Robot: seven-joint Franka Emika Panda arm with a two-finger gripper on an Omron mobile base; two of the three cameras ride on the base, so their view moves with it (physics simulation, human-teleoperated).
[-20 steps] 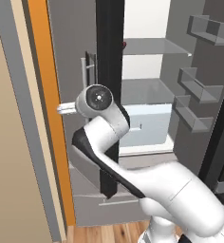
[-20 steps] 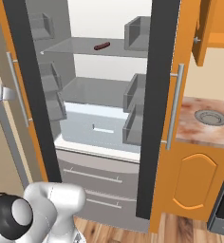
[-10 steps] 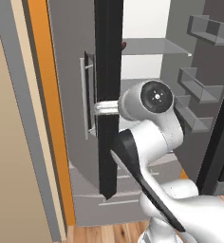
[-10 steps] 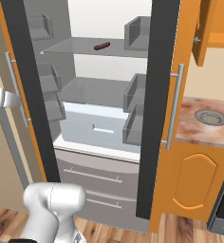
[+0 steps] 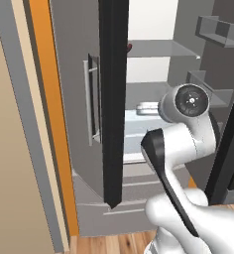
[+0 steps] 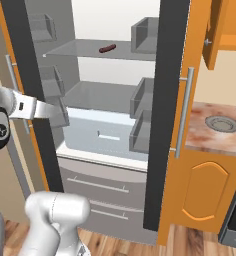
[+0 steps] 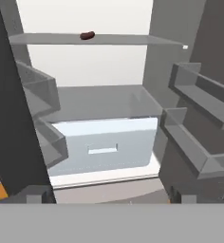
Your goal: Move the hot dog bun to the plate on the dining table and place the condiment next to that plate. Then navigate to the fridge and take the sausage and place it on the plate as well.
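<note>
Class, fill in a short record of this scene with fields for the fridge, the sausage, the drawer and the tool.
fridge: doors open, pale shelves and door bins showing
sausage: lies on the top shelf, toward the back, alone
drawer: pale drawer below the lower shelf, closed
tool: open, empty, fingertips at the bottom of the hand view, facing the fridge interior

This is a kitchen in a home. A big grey fridge (image 6: 105, 125) stands open, with shelves, door bins and a pale drawer (image 7: 104, 147) inside. Next to it is an orange cabinet (image 6: 202, 195) under a stone worktop (image 6: 210, 132). The floor (image 6: 125, 245) is made of brown wood planks.
</note>
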